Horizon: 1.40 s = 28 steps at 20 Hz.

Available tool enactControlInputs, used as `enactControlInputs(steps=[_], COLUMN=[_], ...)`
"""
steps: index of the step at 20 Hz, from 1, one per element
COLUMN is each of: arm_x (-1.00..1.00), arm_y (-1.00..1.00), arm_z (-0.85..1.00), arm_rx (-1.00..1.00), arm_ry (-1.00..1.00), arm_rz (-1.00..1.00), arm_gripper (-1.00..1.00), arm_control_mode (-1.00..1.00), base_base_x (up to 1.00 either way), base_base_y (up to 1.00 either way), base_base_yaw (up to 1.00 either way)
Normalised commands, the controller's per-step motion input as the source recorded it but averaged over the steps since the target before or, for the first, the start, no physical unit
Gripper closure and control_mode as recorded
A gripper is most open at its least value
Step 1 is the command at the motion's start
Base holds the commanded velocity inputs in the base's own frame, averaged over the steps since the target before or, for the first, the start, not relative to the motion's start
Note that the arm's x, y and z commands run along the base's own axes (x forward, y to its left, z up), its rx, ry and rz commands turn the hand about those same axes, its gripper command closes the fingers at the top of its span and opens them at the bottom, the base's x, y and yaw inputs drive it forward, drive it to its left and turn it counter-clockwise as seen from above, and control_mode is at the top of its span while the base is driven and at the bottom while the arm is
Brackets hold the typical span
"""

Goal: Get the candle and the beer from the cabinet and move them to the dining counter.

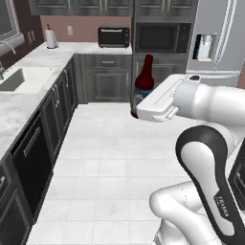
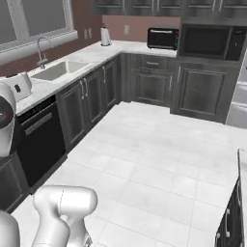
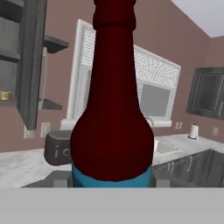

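Pincer (image 1: 139, 107) clenched on the beer (image 1: 143, 81), dark red bottle upright with blue label band, held in mid-air above the white tiled floor (image 1: 110, 158), marble table (image 1: 28, 91) with sink (image 1: 21, 79) at left, toaster oven (image 1: 114, 36) beyond

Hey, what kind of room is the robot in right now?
A home kitchen, rendered: a sink with a tap set in the marble worktop, a toaster oven on it, and a built-in microwave among dark cabinets.
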Motion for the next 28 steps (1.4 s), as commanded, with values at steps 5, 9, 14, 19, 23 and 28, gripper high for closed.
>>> enactControlInputs(steps=[5, 9, 14, 19, 23, 28], arm_x=[0.00, 0.00, 0.00, 0.00, 0.00, 0.00], arm_y=[0.00, 0.00, 0.00, 0.00, 0.00, 0.00], arm_z=[0.00, 0.00, 0.00, 0.00, 0.00, 0.00], arm_rx=[0.00, 0.00, 0.00, 0.00, 0.00, 0.00], arm_ry=[0.00, 0.00, 0.00, 0.00, 0.00, 0.00], arm_rz=[0.00, 0.00, 0.00, 0.00, 0.00, 0.00], arm_gripper=[1.00, 1.00, 1.00, 1.00, 1.00, 1.00], arm_control_mode=[1.00, 1.00, 1.00, 1.00, 1.00, 1.00], base_base_x=[0.00, 0.04, 0.37, 0.42, 0.43, 0.46], base_base_y=[-0.34, -0.23, -0.02, 0.00, 0.20, 0.43], base_base_yaw=[-0.38, -0.37, -0.35, -0.38, -0.42, -0.43])
